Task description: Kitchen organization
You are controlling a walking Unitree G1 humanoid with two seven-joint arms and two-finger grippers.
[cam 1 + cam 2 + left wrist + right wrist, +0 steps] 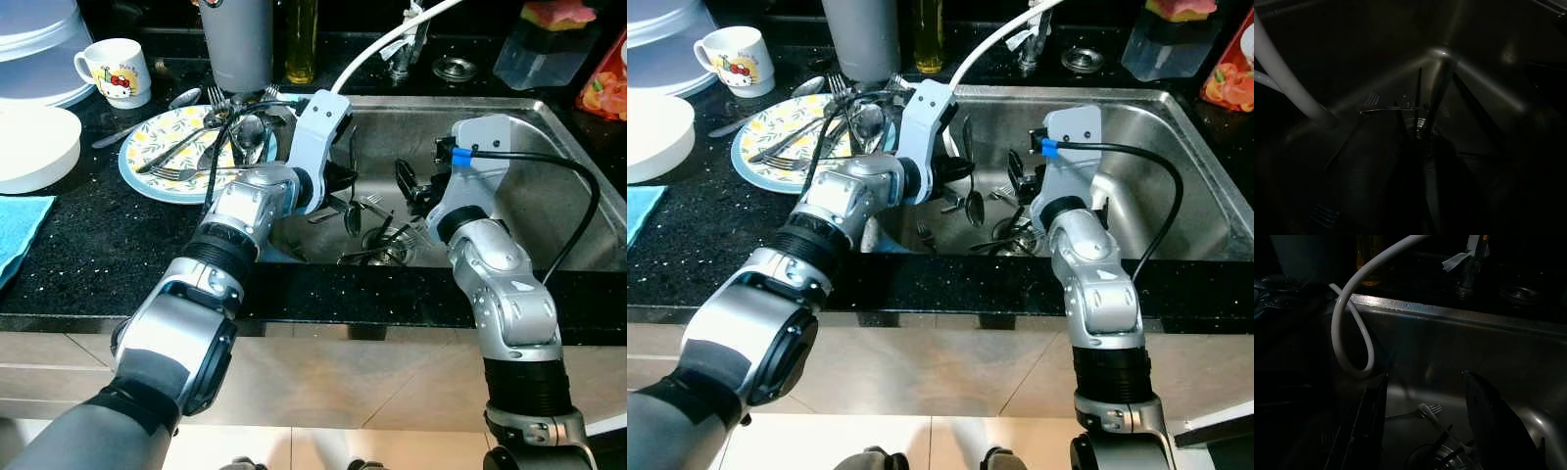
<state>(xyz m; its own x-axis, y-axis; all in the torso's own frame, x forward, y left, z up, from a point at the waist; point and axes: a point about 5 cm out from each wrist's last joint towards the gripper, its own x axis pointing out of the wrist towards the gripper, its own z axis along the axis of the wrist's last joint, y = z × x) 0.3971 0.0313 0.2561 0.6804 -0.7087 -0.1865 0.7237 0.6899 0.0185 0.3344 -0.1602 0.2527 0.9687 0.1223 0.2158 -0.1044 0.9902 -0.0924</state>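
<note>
Brushed steel sink [568, 186]; seemingly glossy counter [88, 264]

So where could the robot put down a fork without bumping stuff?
Bare black counter lies between the patterned plate and the blue cloth. The sink's right side is bare too. Crowded: the plate, piled with cutlery, and the drain.

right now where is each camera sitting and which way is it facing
Left eye view: on the head, looking down at the sink and counter; both silver arms show.
Right eye view: same head, same scene.
Left wrist view: on the left arm, looking darkly into the basin at the cutlery.
Right wrist view: on the right arm, looking along its open black fingers toward the back wall.
Both wrist views share the white hose.
</note>
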